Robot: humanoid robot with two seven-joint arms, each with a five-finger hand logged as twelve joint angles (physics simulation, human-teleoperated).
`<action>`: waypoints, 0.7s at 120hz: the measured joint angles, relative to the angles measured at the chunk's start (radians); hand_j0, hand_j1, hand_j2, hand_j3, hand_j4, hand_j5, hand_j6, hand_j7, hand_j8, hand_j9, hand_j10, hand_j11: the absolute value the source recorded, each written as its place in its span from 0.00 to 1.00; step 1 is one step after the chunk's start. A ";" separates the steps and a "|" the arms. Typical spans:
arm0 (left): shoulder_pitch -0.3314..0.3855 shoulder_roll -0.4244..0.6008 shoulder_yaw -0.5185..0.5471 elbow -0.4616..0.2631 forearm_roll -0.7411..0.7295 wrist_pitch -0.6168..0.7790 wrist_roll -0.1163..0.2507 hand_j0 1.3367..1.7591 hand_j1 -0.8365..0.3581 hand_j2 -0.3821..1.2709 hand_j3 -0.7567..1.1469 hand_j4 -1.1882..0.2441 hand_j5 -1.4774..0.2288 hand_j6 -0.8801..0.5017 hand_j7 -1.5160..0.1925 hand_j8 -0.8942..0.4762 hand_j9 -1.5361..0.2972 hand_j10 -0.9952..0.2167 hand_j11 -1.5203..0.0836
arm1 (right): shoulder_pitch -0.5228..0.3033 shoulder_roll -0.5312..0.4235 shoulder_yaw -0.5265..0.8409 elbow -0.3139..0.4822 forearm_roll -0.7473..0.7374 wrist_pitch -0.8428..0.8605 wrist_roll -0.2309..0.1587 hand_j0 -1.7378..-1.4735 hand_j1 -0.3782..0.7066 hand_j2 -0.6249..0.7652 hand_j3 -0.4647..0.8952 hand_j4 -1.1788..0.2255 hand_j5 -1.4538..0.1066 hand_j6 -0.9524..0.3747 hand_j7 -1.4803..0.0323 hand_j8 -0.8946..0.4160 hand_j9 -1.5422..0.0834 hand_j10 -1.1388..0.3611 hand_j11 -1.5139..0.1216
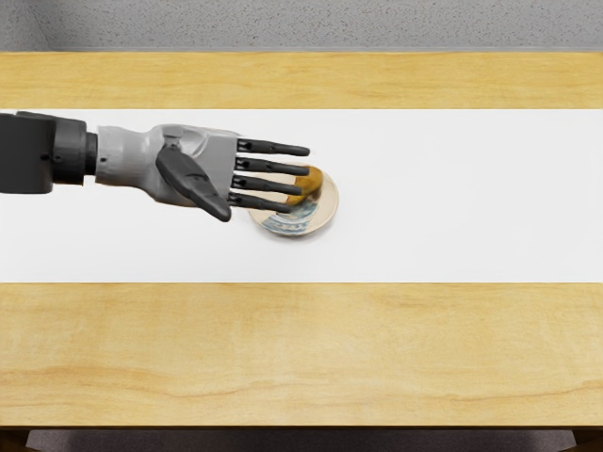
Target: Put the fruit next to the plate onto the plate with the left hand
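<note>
My left hand [283,179] reaches in from the left edge, its dark fingers [273,168] stretched out straight and spread over the left part of a small round plate [325,215]. The plate has a tan rim and a bluish pattern inside. An orange-brown fruit [314,179] lies on the plate's upper part, partly hidden under my fingertips. The fingers are not curled around the fruit; the thumb [193,184] points down and to the right, away from it. Nothing is held in the hand.
The plate stands on a white runner [452,198] that crosses the wooden table [301,348] from left to right. Bare wood shows in front of and behind the runner. The right arm is out of view.
</note>
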 joint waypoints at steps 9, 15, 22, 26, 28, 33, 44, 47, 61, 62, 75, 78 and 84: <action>0.019 0.060 -0.002 -0.002 -0.022 -0.082 0.000 0.76 0.99 0.23 0.40 0.83 0.86 0.64 0.89 0.65 0.84 0.82 0.95 | 0.000 0.000 0.000 0.000 0.000 0.000 0.000 0.30 0.06 0.44 0.34 0.82 0.90 0.69 0.95 0.66 0.92 0.74 0.90; 0.036 0.084 -0.002 0.006 -0.029 -0.132 0.000 0.76 0.99 0.23 0.40 0.83 0.86 0.64 0.89 0.65 0.84 0.82 0.95 | 0.000 0.000 0.000 0.000 0.000 0.000 0.000 0.30 0.06 0.44 0.34 0.82 0.90 0.69 0.95 0.66 0.92 0.74 0.90; 0.053 0.104 -0.002 0.030 -0.030 -0.196 0.000 0.76 0.99 0.23 0.40 0.83 0.87 0.64 0.89 0.65 0.84 0.82 0.95 | 0.000 0.000 0.000 0.001 0.000 0.000 0.000 0.30 0.06 0.44 0.34 0.82 0.90 0.69 0.95 0.66 0.92 0.74 0.90; 0.070 0.124 -0.002 0.039 -0.030 -0.219 0.000 0.76 0.99 0.23 0.40 0.83 0.87 0.64 0.89 0.65 0.84 0.82 0.95 | 0.000 0.000 0.000 0.001 0.000 0.000 0.000 0.30 0.06 0.44 0.34 0.82 0.90 0.69 0.95 0.66 0.92 0.74 0.90; 0.076 0.126 -0.002 0.043 -0.030 -0.228 0.000 0.76 0.99 0.23 0.40 0.83 0.87 0.64 0.89 0.65 0.84 0.82 0.95 | 0.000 0.000 0.000 0.001 0.000 0.000 0.000 0.30 0.06 0.44 0.34 0.82 0.90 0.69 0.95 0.66 0.92 0.74 0.90; 0.079 0.129 -0.002 0.050 -0.016 -0.245 0.000 0.76 0.99 0.23 0.40 0.83 0.87 0.64 0.89 0.65 0.84 0.82 0.95 | 0.000 0.000 0.000 0.001 0.000 0.000 0.000 0.30 0.06 0.44 0.34 0.82 0.90 0.69 0.95 0.66 0.92 0.74 0.90; 0.080 0.181 -0.004 0.060 0.040 -0.266 0.000 0.76 0.99 0.23 0.40 0.83 0.87 0.64 0.89 0.65 0.84 0.82 0.95 | 0.000 0.000 0.000 0.002 0.000 0.000 0.000 0.30 0.06 0.44 0.34 0.82 0.90 0.69 0.95 0.66 0.92 0.74 0.90; 0.082 0.185 -0.003 0.061 0.049 -0.269 0.000 0.76 0.99 0.23 0.40 0.83 0.87 0.64 0.89 0.65 0.84 0.82 0.95 | 0.000 0.000 0.000 0.002 0.000 0.000 0.000 0.30 0.06 0.44 0.34 0.82 0.90 0.69 0.95 0.66 0.92 0.74 0.90; 0.107 0.246 0.000 0.069 0.072 -0.276 0.000 0.76 0.99 0.23 0.40 0.83 0.87 0.64 0.89 0.65 0.84 0.82 0.95 | 0.000 0.000 0.000 0.002 0.000 0.000 0.000 0.30 0.06 0.44 0.34 0.82 0.90 0.69 0.95 0.66 0.92 0.74 0.90; 0.109 0.252 0.001 0.070 0.072 -0.277 0.000 0.76 0.99 0.23 0.40 0.83 0.87 0.64 0.89 0.65 0.84 0.82 0.95 | 0.000 0.000 0.000 0.002 0.000 0.000 0.000 0.30 0.06 0.44 0.34 0.82 0.90 0.69 0.95 0.66 0.92 0.74 0.90; 0.120 0.299 0.002 0.090 0.074 -0.279 0.000 0.76 0.99 0.23 0.40 0.83 0.87 0.64 0.89 0.65 0.84 0.82 0.95 | 0.000 0.000 0.000 0.003 0.000 0.000 0.000 0.30 0.06 0.44 0.34 0.82 0.90 0.69 0.95 0.66 0.92 0.74 0.90; 0.120 0.306 0.002 0.093 0.073 -0.279 0.000 0.76 0.99 0.23 0.40 0.83 0.87 0.64 0.89 0.65 0.84 0.82 0.95 | 0.000 0.000 0.000 0.003 0.000 0.000 0.000 0.30 0.06 0.44 0.34 0.82 0.90 0.69 0.95 0.66 0.92 0.74 0.90; 0.119 0.318 0.004 0.096 0.063 -0.280 0.000 0.76 0.99 0.23 0.40 0.83 0.87 0.64 0.89 0.65 0.84 0.82 0.95 | 0.000 0.000 0.000 0.003 0.000 0.000 0.000 0.30 0.06 0.44 0.34 0.82 0.90 0.69 0.95 0.66 0.92 0.74 0.90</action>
